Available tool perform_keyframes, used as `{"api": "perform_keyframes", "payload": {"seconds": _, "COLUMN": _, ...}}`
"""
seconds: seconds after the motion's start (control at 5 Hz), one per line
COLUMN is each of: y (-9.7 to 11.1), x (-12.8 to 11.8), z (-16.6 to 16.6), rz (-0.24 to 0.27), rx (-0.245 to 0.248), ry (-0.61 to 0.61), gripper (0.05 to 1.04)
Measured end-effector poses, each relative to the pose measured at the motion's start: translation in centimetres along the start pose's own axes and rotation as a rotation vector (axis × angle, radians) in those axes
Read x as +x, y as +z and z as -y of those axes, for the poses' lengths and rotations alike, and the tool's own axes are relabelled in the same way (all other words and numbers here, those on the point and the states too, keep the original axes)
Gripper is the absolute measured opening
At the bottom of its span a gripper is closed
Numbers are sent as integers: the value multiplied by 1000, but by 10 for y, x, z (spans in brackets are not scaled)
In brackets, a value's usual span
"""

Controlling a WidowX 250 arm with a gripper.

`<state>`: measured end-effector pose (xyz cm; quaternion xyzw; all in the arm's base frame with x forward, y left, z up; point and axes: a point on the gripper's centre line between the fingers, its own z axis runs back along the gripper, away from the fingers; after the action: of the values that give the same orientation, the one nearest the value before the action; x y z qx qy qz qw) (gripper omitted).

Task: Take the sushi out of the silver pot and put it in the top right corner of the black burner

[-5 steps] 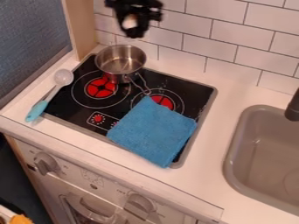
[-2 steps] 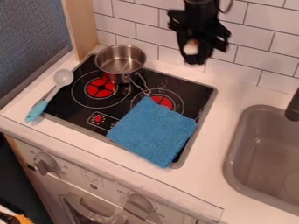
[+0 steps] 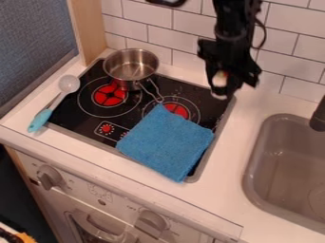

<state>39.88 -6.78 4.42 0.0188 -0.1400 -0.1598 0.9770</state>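
So the gripper is in the upper right of the frame, clamped on the sushi, by the black burner's top right corner. Silver pot sits upper left, blue cloth around the middle.

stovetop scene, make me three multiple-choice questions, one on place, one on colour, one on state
1. Where is the pot?
A) in the sink
B) on the upper left part of the stovetop
C) on the floor

2. What colour is the cloth?
A) red
B) white
C) blue

3. What state is the gripper in?
A) holding the sushi
B) holding a spoon
C) holding nothing

Key:
1 B, the pot stands near the stovetop's upper left corner.
2 C, the cloth is blue all over.
3 A, a small pale piece shows in the gripper.
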Motion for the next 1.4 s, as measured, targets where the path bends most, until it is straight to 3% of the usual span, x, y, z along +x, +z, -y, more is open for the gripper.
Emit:
{"api": "perform_keyframes", "payload": {"seconds": 0.2, "y": -20, "x": -2, "z": 2, "rz": -3, "rx": 1, "ry": 6, "gripper": 461}}
{"api": "perform_keyframes", "payload": {"seconds": 0.4, "y": -25, "x": -3, "z": 3, "rz": 2, "rx": 0, "ry": 16, "gripper": 551}}
{"api": "perform_keyframes", "payload": {"seconds": 0.6, "y": -30, "x": -9, "z": 0, "rz": -42, "rx": 2, "ry": 45, "gripper": 859}}
{"api": "perform_keyframes", "payload": {"seconds": 0.8, "y": -30, "x": -9, "z": -5, "rz": -43, "rx": 6, "ry": 70, "gripper": 1006}}
{"api": "perform_keyframes", "payload": {"seconds": 1.0, "y": -27, "x": -11, "z": -6, "rz": -47, "rx": 6, "ry": 77, "gripper": 1001}}
{"api": "perform_keyframes", "payload": {"seconds": 1.4, "y": 7, "x": -5, "z": -10, "rz": 5, "rx": -16, "ry": 97, "gripper": 1000}}
